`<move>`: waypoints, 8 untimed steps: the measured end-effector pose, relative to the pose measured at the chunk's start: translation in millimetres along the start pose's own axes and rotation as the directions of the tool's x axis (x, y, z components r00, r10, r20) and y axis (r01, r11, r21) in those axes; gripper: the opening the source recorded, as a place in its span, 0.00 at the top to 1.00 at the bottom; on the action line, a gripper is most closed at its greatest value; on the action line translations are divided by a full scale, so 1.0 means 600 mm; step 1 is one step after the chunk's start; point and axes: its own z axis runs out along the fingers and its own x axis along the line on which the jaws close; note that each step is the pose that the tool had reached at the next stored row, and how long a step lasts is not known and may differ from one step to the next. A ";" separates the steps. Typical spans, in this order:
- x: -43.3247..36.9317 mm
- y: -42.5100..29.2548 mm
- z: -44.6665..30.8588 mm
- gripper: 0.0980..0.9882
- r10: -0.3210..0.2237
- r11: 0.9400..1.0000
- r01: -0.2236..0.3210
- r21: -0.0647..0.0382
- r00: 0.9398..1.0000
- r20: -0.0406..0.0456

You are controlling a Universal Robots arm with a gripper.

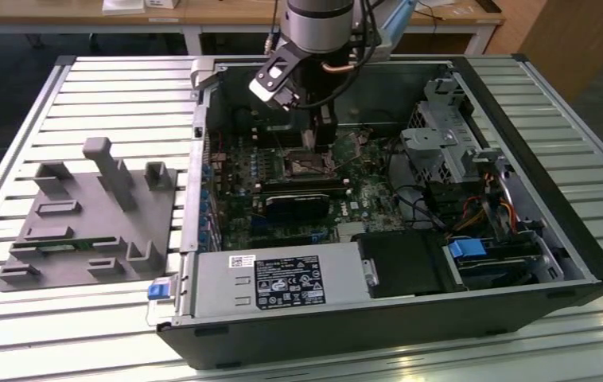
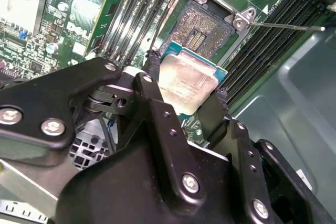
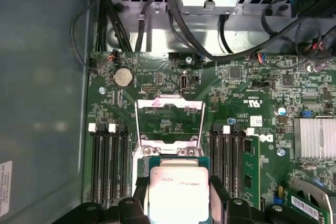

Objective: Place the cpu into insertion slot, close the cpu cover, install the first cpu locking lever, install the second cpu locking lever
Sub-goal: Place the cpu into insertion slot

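The small, flat, square cpu (image 2: 184,90) with a dull silver-grey metal top, judged light, rigid and fragile underneath, is pinched by two opposite edges in the black gripper (image 2: 186,77) and held near the square black-framed insertion slot (image 2: 203,26), not yet seated.

A: What lies on the slatted metal desk (image 1: 100,87)?
B: An open computer case (image 1: 387,330), and beside it, toward the exterior view's left, a grey fixture plate (image 1: 110,223) with upright blocks.
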 end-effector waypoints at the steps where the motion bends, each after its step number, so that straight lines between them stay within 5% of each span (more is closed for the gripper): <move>1: 0.000 0.000 0.002 0.50 -0.002 1.000 0.002 0.000 1.000 0.000; 8: 0.000 -0.003 0.013 0.50 -0.010 1.000 0.010 0.000 1.000 -0.001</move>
